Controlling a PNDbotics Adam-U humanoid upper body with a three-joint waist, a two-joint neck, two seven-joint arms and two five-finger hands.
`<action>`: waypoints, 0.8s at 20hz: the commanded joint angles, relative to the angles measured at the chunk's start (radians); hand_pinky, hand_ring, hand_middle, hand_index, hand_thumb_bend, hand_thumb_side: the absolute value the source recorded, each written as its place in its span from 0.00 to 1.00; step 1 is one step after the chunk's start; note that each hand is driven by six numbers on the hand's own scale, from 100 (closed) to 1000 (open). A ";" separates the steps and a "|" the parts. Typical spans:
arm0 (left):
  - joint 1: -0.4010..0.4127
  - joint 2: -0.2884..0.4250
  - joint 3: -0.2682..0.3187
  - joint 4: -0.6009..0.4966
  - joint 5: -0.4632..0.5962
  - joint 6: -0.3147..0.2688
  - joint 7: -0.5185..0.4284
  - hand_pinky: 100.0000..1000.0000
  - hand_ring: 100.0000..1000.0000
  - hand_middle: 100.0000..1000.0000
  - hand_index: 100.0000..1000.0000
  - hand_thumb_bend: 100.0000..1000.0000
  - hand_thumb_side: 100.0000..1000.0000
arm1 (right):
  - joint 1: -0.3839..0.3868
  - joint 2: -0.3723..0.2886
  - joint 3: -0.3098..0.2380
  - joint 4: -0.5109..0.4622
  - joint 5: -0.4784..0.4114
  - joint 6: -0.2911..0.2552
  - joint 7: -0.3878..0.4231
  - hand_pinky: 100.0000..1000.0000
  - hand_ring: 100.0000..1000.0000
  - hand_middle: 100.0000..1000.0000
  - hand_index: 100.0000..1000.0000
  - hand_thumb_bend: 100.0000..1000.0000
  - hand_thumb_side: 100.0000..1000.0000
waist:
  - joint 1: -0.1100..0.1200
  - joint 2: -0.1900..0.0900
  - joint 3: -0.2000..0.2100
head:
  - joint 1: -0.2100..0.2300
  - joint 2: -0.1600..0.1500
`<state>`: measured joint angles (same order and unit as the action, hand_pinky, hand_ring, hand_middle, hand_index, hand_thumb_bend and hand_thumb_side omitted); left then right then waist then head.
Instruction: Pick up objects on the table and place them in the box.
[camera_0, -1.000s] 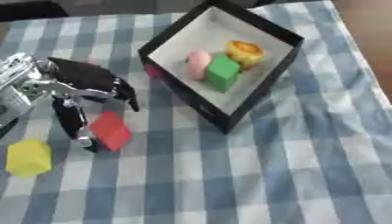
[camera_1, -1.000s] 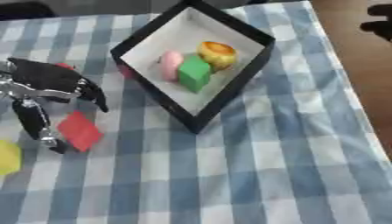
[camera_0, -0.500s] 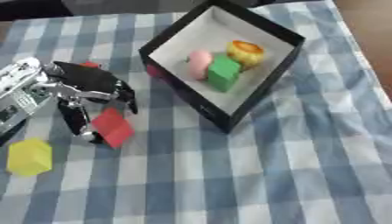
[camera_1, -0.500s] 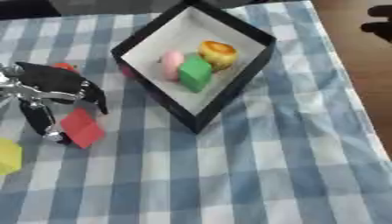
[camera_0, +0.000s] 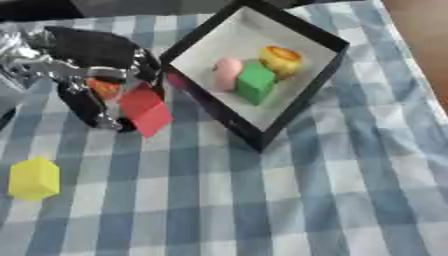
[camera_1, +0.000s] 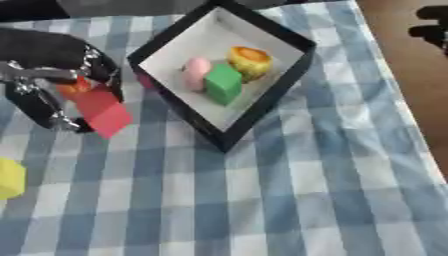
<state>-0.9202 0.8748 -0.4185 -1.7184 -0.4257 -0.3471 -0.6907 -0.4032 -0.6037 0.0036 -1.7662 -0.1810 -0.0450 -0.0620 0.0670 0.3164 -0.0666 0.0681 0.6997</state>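
The left robot hand (camera_0: 87, 75) has its fingers curled around a red block (camera_0: 145, 110), holding it just left of the black box (camera_0: 297, 95). Nearer, a yellow block (camera_0: 33, 178) sits on the checked worktop (camera_0: 289, 200). Farther back, the box holds a green block (camera_0: 255, 83), a pink piece (camera_0: 228, 72) and an orange-yellow piece (camera_0: 280, 59).

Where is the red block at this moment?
In the left eye view the red block is at the left, pinched in the left hand, just left of the box and above the yellow block.
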 joint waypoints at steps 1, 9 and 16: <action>-0.074 -0.029 0.045 -0.001 0.002 0.050 -0.018 0.71 0.67 0.58 0.66 0.23 0.00 | -0.018 -0.034 -0.002 -0.017 -0.008 -0.004 0.004 0.93 0.76 0.77 0.76 0.00 0.78 | -0.009 -0.028 -0.003 | 0.006 0.004; -0.284 -0.239 0.052 0.202 -0.096 0.179 -0.065 0.71 0.67 0.58 0.66 0.28 0.00 | -0.067 -0.013 0.021 -0.022 -0.029 -0.001 0.026 0.93 0.76 0.78 0.76 0.00 0.77 | -0.013 -0.026 -0.044 | 0.059 -0.007; -0.334 -0.421 0.043 0.384 -0.200 0.277 -0.115 0.73 0.69 0.61 0.68 0.36 0.00 | -0.073 -0.004 0.023 -0.024 -0.033 0.006 0.027 0.93 0.76 0.78 0.76 0.00 0.78 | -0.008 -0.020 -0.049 | 0.061 -0.015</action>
<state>-1.2288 0.4695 -0.3867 -1.3546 -0.6061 -0.0882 -0.8026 -0.4657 -0.5935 0.0317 -1.7706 -0.2072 -0.0383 -0.0376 0.0668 0.3159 -0.1153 0.1295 0.6957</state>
